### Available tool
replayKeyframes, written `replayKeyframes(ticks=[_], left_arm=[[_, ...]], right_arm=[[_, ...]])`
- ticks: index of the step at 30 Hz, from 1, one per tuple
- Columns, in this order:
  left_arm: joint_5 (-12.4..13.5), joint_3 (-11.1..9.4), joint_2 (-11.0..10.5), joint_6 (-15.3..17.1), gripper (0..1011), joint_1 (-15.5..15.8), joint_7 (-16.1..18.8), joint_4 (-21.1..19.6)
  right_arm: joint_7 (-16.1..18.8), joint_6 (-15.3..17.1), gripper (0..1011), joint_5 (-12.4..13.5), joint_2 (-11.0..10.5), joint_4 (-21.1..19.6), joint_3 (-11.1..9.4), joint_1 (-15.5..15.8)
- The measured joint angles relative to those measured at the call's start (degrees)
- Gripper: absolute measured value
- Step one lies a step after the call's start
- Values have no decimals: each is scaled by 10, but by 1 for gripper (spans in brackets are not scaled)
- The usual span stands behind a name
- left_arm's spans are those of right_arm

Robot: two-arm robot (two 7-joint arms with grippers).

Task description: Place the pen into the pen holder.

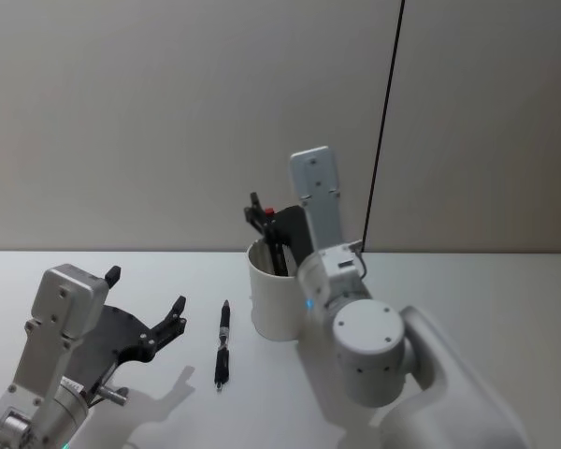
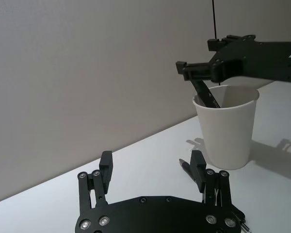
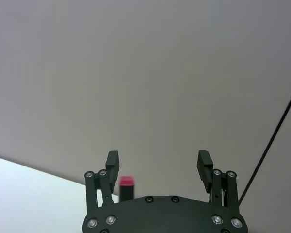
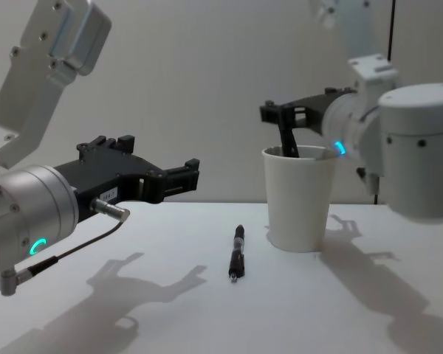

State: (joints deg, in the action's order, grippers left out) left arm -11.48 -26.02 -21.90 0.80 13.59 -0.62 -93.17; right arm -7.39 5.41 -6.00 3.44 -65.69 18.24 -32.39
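Two pens, a tapered white paper cup [image 1: 276, 304], a white bench [image 1: 505, 281].
The left end effector [image 1: 146, 290] hovers, fingers spread; a slim black pen [image 1: 222, 344] lies left of the cup, where a red-tipped dark pen [image 2: 208, 97] leans, seemingly unheld, under the right end effector's [image 3: 158, 160] parted fingers.

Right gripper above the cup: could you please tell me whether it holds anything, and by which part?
Nothing is held: the right gripper is open over the pen holder, and the red-capped pen leans in it beside one finger.
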Motion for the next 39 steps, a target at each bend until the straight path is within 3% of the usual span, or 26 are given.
replayKeyframes(ticks=[9,17,28,39], left_arm=[[0,0,0,0,1003,0,0,0],[0,0,0,0,1003,0,0,0],[0,0,0,0,1003,0,0,0],[0,0,0,0,1003,0,0,0]], right_arm=[[50,15,1001,39,-31,-58,-35,15],[102,48,1001,68,-78,-110,-75,38],[149,97,1001,76,-138,-145,-104,77],[172,122,1001,77,-171,-161,-119,101]])
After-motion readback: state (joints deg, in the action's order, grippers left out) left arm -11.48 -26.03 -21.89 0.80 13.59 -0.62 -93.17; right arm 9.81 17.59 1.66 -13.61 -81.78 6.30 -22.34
